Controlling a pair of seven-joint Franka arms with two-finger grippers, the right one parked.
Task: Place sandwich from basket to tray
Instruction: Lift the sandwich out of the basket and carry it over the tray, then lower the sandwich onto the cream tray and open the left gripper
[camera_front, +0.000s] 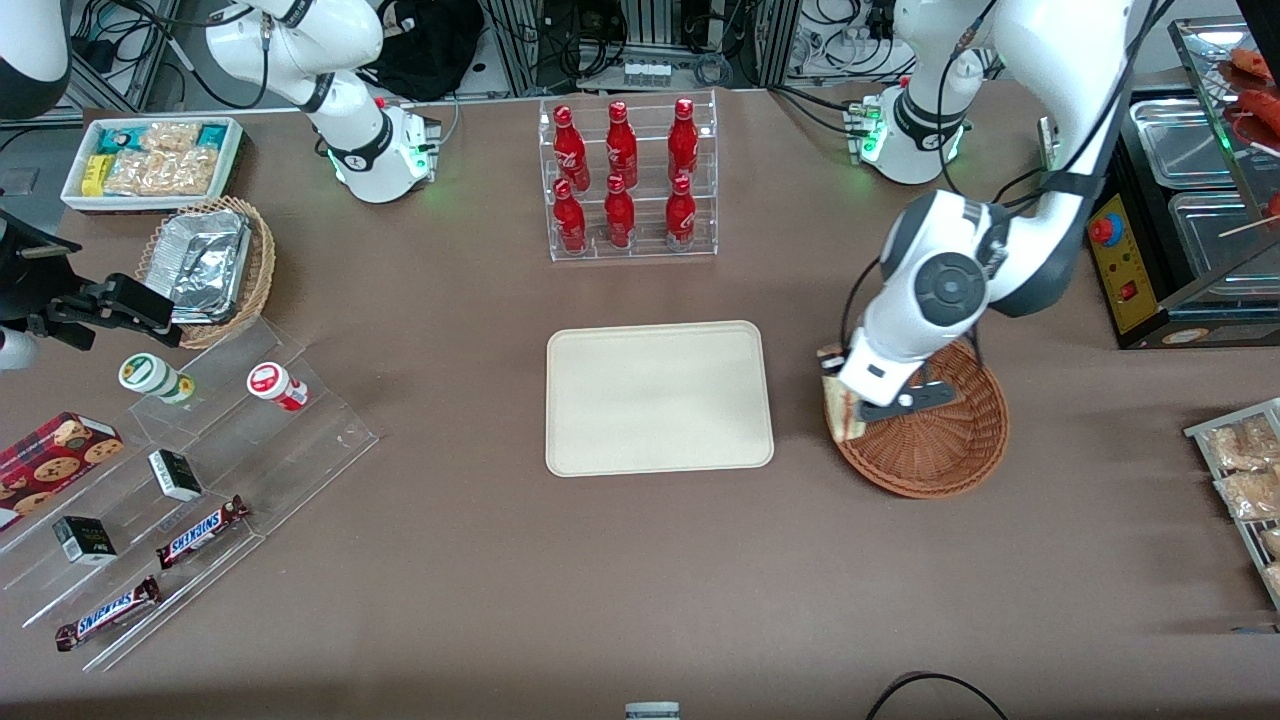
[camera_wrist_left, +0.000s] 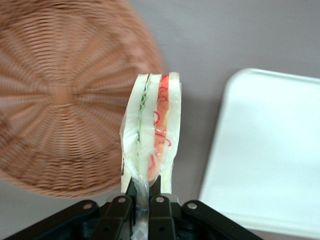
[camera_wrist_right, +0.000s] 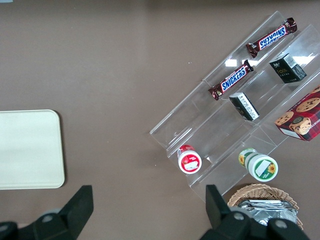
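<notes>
Brown surface (camera_front: 450, 560) carries scene. Cream tray (camera_front: 660, 398) at centre, flat, nothing on it. Reddish-brown basket (camera_front: 940, 450) at 3 o'clock of tray, apart from it, toward working arm's end. Left arm bends down over basket – pincer (camera_front: 852, 400) over basket rim nearest tray. Sandwich (camera_front: 838, 392) at that rim, pale wedge partly hidden by wrist – gripped in pincer, contact with wicker unclear. Clear rack of red bottles (camera_front: 628, 178) at 12 o'clock of tray, farther from camera.
</notes>
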